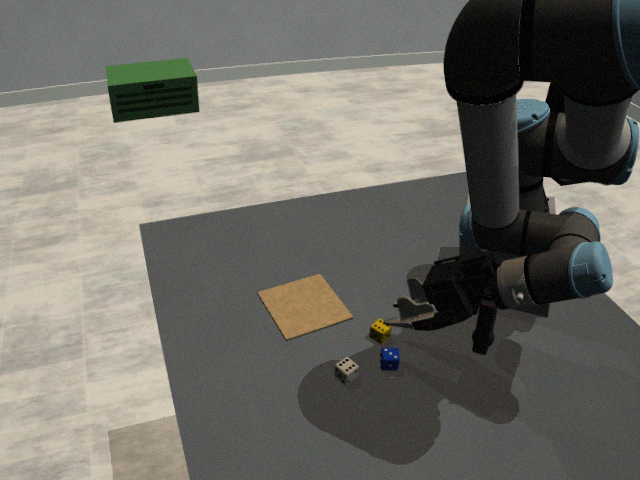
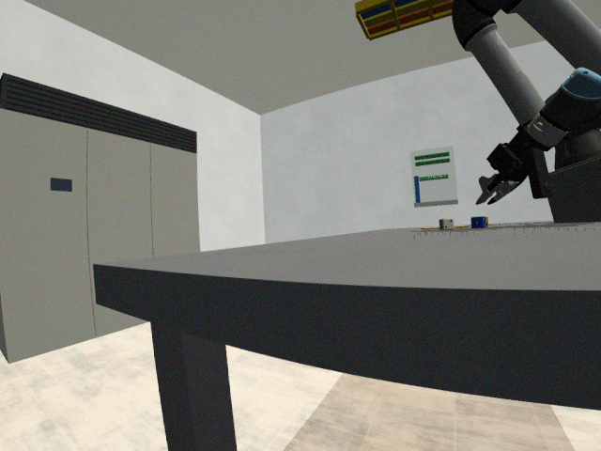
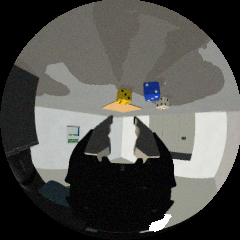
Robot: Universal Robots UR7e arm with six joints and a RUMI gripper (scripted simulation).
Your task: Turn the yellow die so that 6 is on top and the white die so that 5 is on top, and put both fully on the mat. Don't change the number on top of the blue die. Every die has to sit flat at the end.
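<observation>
The yellow die sits on the table just off the mat's right corner, several pips on top; the exact number is hard to read. The white die lies flat off the mat, 6 on top. The blue die lies flat beside them, its top seemingly showing 3. The tan mat carries no die. My gripper is partly open and empty, tilted, above the table on the yellow die's robot side.
The dark table bears all the dice and the mat. The blue die is close to the yellow one, on the side away from the mat. The arm stands at the right. A green box is in the background, away from the table.
</observation>
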